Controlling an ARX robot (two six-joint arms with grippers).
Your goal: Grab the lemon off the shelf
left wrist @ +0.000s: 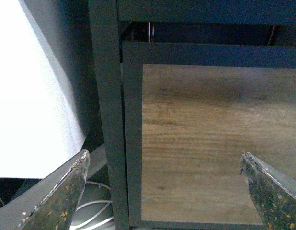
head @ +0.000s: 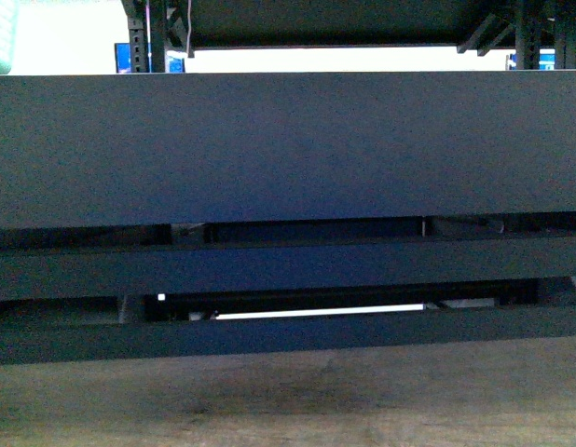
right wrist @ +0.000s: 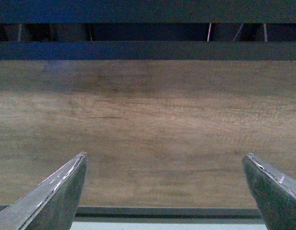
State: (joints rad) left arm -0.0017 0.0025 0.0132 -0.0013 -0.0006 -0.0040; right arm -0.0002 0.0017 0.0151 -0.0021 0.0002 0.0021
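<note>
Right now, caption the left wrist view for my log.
Open left pincer faces the wood panel of the shelf; no lemon visible.

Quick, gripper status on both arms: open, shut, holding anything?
Left gripper: open, fingers wide apart, holding nothing.
Right gripper: open, fingers wide apart, holding nothing.

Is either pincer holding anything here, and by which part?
Nothing is held. The left pincer and right pincer are both open and empty, facing the shelf.
</note>
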